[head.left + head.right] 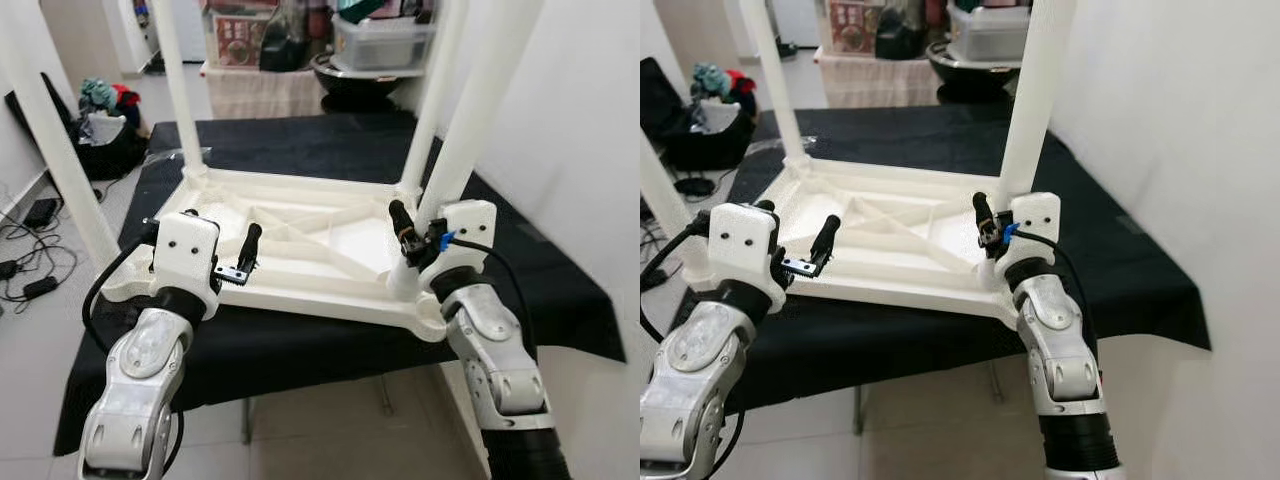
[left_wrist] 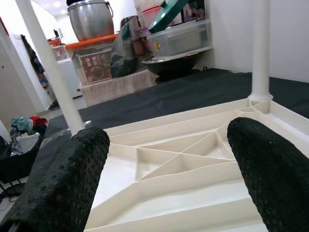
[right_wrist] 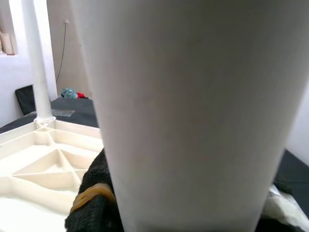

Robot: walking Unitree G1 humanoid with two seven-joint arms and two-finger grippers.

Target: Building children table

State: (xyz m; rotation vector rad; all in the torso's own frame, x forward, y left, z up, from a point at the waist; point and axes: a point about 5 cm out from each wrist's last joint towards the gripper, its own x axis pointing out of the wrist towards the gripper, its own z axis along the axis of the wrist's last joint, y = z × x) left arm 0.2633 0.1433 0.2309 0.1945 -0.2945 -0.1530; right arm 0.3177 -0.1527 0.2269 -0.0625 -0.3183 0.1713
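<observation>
Left eye view gives you the white children's table (image 1: 300,250) lying upside down on the black-covered table (image 1: 330,140), its legs pointing up. Your right gripper (image 1: 415,235) is clamped around the near right leg (image 1: 470,120) close to its base. Your left gripper (image 1: 215,255) hovers over the tabletop's near edge, fingers (image 2: 67,183) spread wide with nothing between them. Behind, a clear lidded bin (image 1: 385,45) holds contents you cannot make out; a dark bowl (image 1: 355,80) sits beneath it.
</observation>
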